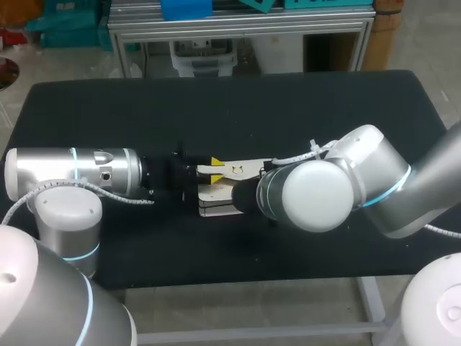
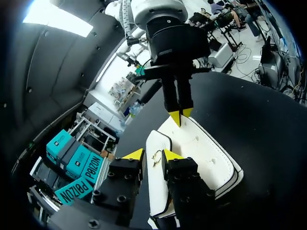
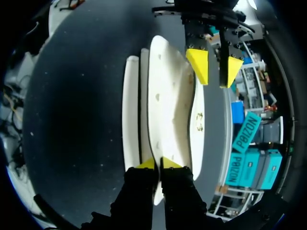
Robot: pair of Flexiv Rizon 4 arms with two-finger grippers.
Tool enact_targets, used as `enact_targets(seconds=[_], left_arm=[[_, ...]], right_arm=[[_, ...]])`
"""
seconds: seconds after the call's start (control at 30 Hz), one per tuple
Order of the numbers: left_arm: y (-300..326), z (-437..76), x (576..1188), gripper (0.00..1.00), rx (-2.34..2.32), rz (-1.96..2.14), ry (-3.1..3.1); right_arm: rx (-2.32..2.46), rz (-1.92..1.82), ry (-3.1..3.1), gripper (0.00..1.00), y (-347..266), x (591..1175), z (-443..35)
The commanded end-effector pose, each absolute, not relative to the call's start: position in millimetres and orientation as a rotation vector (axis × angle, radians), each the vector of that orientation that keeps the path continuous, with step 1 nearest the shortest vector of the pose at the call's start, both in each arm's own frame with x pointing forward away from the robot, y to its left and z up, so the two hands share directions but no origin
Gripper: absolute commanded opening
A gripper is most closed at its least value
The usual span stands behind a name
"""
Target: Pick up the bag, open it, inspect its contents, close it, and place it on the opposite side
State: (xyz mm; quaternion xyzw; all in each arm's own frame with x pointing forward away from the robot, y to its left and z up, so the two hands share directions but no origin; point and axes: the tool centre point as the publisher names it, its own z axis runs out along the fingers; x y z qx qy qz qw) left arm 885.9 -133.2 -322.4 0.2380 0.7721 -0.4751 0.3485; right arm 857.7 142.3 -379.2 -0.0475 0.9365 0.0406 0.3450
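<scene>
- Head view: the white bag lies at the middle of the black tabletop, well apart from every edge.
- Right gripper: jaws narrow, pinching one bag end.
- Left gripper: jaws slightly open, straddling the opposite flap edge.

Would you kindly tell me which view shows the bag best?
The right wrist view: the bag lies nearly whole. The left wrist view hides part behind the left pincer; the head view shows only part of it.

Much of the bag behind the right arm.
</scene>
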Motion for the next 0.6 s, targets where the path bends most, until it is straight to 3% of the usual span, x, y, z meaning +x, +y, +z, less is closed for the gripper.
enact_targets(seconds=[0.03, 0.2, 0.6], left_arm=[[-125, -319, 890, 0.24, 0.579, -1.272, 2.008], [-138, -332, 906, 0.13, 0.535, -1.23, 2.081], [-132, -337, 893, 0.16, 0.569, -1.19, 2.089]], right_arm=[[-0.114, 0.125, 2.26, 0.0, 139, 856, -383], [-0.114, 0.125, 2.26, 0.0, 139, 856, -383], [-0.114, 0.125, 2.26, 0.0, 139, 856, -383]])
